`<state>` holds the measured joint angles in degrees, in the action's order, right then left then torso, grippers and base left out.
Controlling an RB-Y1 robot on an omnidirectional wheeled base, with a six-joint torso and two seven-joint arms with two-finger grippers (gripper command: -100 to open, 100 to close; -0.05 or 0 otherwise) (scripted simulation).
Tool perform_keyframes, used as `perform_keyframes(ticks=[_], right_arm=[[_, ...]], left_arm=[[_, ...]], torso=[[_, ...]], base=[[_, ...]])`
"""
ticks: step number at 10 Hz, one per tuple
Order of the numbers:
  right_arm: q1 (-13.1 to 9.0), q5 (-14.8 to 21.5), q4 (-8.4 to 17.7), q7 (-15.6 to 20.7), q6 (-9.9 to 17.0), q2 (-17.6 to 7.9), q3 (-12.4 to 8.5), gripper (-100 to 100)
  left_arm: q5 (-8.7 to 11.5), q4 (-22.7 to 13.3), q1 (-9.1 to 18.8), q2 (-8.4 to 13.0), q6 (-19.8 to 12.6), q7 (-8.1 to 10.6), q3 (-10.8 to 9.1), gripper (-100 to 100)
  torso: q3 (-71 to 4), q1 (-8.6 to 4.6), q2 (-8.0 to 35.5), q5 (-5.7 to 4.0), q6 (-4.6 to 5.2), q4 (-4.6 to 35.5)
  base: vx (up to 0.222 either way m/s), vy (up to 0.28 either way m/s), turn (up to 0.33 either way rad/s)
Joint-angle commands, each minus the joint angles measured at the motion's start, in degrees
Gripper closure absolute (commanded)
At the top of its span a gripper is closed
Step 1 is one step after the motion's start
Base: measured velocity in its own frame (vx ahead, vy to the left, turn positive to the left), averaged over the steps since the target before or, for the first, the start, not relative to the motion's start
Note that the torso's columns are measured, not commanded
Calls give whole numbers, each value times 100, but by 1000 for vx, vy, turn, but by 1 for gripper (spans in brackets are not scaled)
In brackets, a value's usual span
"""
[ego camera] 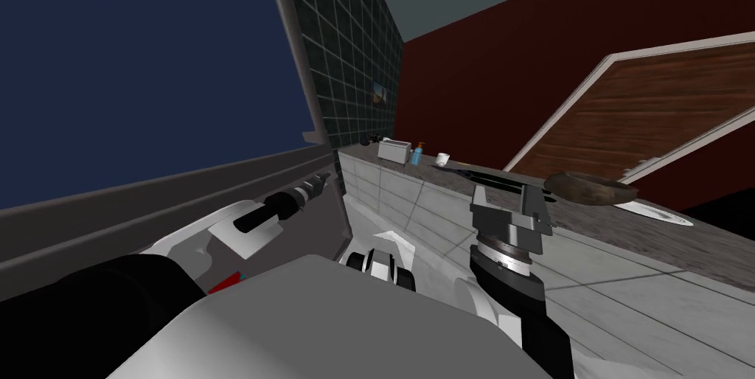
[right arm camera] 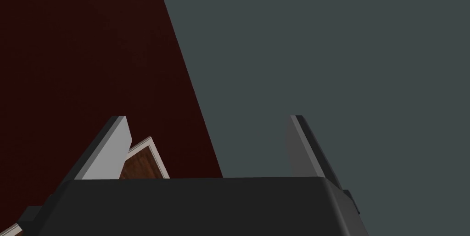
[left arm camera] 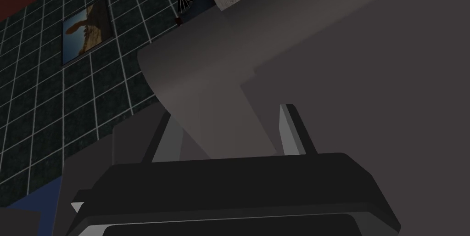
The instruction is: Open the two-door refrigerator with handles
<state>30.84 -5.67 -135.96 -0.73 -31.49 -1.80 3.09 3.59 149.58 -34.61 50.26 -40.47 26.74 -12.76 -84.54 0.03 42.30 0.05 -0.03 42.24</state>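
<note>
Refrigerator (ego camera: 110,212) stands on my left, beside the counter (ego camera: 627,249). The left gripper (left arm camera: 226,109) is clenched on its grey handle (left arm camera: 193,72), ready to pull the door. The right gripper (right arm camera: 206,117) waits near the counter, its 2 fingers released, out of the way.

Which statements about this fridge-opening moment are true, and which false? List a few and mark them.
1. The left tool clamps the grey handle, one finger on each side. True.
2. The right tool is shut. False: its fingers stand wide apart, holding nothing.
3. A brown bowl sits on the counter. True.
4. The picture hangs on a red wall. False: it hangs on the dark tiled wall.
</note>
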Motion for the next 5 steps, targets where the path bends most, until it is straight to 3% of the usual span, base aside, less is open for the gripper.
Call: perform_keyframes(ticks=[1,3,4,5], right_arm=[[1,0,0,0,0,2,1,0],[-1,0,0,0,0,1,1,0],[-1,0,0,0,0,0,0,0],[1,0,0,0,0,1,0,0]], left_arm=[[-27,-409,152,393,480,226,157,100],[-27,-409,152,393,735,226,157,100],[-55,-701,303,680,947,452,315,100],[-55,-818,303,786,1115,452,315,100]], torso=[[10,-12,8,10,-30,-14],[-7,16,-14,7,21,-9],[-20,25,-27,1,22,0],[-13,-2,-22,3,-9,-10]], base=[[-26,-190,214],[-47,-67,-1],[-33,-105,224],[-35,-134,225]])
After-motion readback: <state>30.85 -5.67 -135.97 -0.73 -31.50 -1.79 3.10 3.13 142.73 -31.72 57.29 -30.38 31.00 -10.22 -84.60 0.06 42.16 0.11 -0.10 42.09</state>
